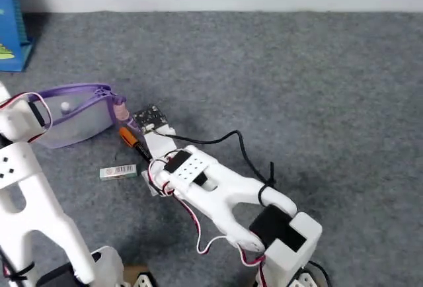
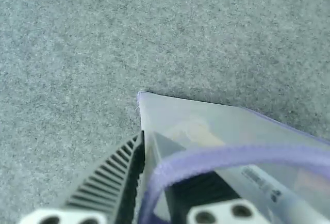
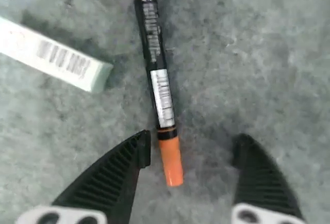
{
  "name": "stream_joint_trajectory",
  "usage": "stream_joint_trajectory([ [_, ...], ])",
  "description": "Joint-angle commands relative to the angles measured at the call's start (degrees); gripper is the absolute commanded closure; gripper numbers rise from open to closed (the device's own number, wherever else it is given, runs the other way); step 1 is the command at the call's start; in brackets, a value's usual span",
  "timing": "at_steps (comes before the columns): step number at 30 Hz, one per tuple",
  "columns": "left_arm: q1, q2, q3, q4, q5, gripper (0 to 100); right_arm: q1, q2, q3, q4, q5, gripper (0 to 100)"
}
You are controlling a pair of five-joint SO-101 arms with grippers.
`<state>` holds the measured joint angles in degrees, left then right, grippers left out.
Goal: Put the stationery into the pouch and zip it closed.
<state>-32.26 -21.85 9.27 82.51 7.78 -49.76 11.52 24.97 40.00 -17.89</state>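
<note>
Left hand (image 1: 36, 112), seen from above, sits at the left edge of the grey desk (image 1: 317, 88), clamped on one end of the translucent pouch (image 1: 76, 122) with its purple zip rim. The right arm (image 1: 211, 188) stretches from the lower right toward the pouch's other end. An orange-and-black marker (image 1: 129, 138) lies just off that end, and a small box (image 1: 117, 172) with a barcode label lies near it on the desk. A blue object (image 1: 10, 29) stands well apart at the far left corner. From the left wrist, one ribbed black finger (image 2: 111, 182) presses outside the pouch (image 2: 216, 126) wall and its partner shows through the plastic inside. A white pen (image 2: 265, 185) already rests in the pouch. From the right wrist, the right hand (image 3: 192, 145) hovers with its fingers spread apart and holding nothing. Only the marker's (image 3: 157, 79) orange end sits between them. Its other end points at the purple rim, and the small box (image 3: 51, 59) lies just beside it. A grip that close to the end will likely let the round barrel swing, roll or slip free. One finger may also knock the box. Being held at just one end, the pouch mouth may sag and block the marker going in.
</note>
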Motion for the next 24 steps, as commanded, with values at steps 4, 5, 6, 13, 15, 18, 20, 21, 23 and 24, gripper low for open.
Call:
stream_joint_trajectory([
  [4, 0.26, 1.85, 0.92, -0.79, -0.62, 99, 2.59, -0.31, -3.08, -1.01, 2.20, 95.3],
  [5, 0.26, 1.85, 0.92, -0.79, -0.62, 99, 3.56, -0.31, -2.99, -0.92, 2.29, 95.7],
  [6, 0.26, 1.85, 1.01, -0.79, -0.62, 99, 4.44, -0.40, -2.99, -0.40, 2.29, 97.7],
  [13, 0.35, 1.85, 1.01, -0.79, -0.62, 99, 9.10, -7.69, -2.99, 12.88, 2.37, 99.1],
  [15, 0.35, 1.85, 1.01, -0.79, -0.62, 99, 10.59, -11.03, -2.90, 17.54, 2.37, 99.1],
  [18, 0.35, 1.85, 1.01, 0.00, -0.62, 99, 12.26, -15.60, -2.90, 25.36, 5.10, 99.1],
  [20, 0.35, 1.76, 1.01, 0.00, -0.62, 99, 12.97, -17.98, -2.90, 31.16, 8.88, 99.1],
  [21, 0.35, 1.76, 1.01, 0.00, -0.62, 99, 13.32, -19.03, -2.90, 33.80, 10.81, 99.1],
  [23, 0.35, 1.76, 1.01, 0.00, -0.62, 99, 13.49, -21.23, -2.37, 37.93, 13.10, 98.6],
  [24, 0.35, 1.76, 1.01, 0.00, -0.62, 99, 13.49, -22.20, -2.11, 38.99, 13.36, 98.3],
])
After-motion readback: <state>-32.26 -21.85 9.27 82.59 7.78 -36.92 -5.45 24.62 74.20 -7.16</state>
